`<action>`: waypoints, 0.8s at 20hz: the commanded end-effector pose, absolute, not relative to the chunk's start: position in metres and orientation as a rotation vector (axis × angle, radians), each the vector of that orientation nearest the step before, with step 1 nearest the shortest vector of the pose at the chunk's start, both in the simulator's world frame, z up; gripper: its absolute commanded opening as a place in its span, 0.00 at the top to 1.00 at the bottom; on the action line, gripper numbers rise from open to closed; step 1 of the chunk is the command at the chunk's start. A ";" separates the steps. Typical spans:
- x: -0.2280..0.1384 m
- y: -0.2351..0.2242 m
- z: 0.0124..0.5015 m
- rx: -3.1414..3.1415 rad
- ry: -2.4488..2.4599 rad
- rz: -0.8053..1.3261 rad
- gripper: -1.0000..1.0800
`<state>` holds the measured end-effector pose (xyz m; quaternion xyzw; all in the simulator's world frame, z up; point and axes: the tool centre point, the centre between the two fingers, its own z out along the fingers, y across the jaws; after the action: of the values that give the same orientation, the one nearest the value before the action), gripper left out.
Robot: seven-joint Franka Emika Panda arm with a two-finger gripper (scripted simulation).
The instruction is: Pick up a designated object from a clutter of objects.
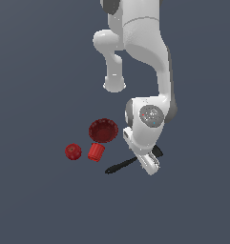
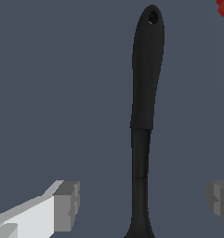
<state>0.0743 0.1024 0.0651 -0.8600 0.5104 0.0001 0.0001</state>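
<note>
Dark floor (image 1: 35, 200) carries bowl (image 1: 103, 129), cup (image 1: 96, 152), ball (image 1: 73, 151), spatula (image 1: 121, 165).

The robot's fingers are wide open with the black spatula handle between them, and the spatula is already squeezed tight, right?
Not squeezed. The wrist view shows the fingers open, standing well apart from the spatula handle on both sides, touching nothing. The rest is right.
</note>
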 end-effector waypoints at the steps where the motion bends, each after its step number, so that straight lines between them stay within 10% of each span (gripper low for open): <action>1: 0.074 0.102 0.059 -2.701 1.604 0.001 0.04; 14: 0.074 0.102 0.017 -2.698 1.609 0.000 0.04; 15: 0.074 0.102 0.017 -2.698 1.609 0.000 1.00; 16: 0.074 0.102 0.017 -2.698 1.609 0.000 1.00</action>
<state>0.0735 0.1021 0.0172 -0.8588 0.5122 0.0006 -0.0005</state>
